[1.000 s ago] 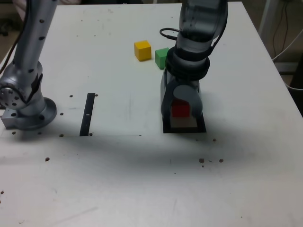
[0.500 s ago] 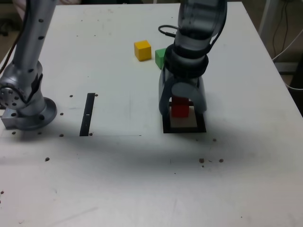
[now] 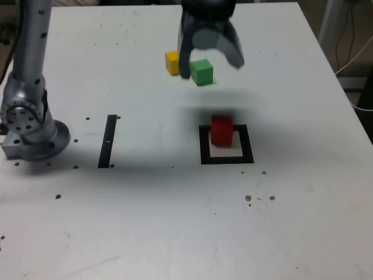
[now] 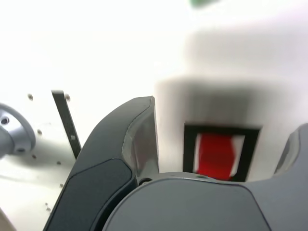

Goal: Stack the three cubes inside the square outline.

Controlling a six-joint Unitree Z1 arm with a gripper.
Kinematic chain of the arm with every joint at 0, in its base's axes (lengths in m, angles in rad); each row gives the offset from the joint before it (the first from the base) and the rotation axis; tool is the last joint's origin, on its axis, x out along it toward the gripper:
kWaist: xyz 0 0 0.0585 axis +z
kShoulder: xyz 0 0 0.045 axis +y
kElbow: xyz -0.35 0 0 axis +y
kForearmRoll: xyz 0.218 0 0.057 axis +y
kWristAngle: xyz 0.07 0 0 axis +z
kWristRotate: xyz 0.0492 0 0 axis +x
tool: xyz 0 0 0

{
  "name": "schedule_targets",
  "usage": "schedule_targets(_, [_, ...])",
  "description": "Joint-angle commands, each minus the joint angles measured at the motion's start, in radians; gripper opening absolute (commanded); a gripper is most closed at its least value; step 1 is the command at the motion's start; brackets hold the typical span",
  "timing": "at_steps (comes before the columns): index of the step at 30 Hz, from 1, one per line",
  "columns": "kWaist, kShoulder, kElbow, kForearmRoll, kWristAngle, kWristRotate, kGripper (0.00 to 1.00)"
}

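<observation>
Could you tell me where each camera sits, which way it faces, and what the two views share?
Exterior view: set above the table's near edge, looking down and across it; it shows the arm's base at the exterior view's left and the open gripper over the green cube, beside the yellow cube.
Wrist view: mounted on the wrist, looking past the gripper down at the table; both fingers frame the picture.
Shared: the red cube in the square outline, the black strip, the base.

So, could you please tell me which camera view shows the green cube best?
The exterior view: the green cube sits whole on the table, beside the yellow cube. The wrist view catches only a blurred green sliver at the frame edge.
</observation>
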Motion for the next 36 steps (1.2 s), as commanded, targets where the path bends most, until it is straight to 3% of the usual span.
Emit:
schedule_targets(1, [0.066, 0.01, -0.032, -0.002, 0.001, 0.026, 0.99])
schedule_targets(7, [0.257, 0.022, -0.095, 0.002, -0.001, 0.079, 0.99])
schedule_targets(13, [0.361, 0.037, -0.048, -0.011, 0.019, 0.099, 0.99])
schedule_targets(21, [0.404, 0.063, 0.061, -0.077, 0.028, 0.099, 0.99])
schedule_targets(36, [0.447, 0.112, 0.082, -0.137, 0.031, 0.099, 0.98])
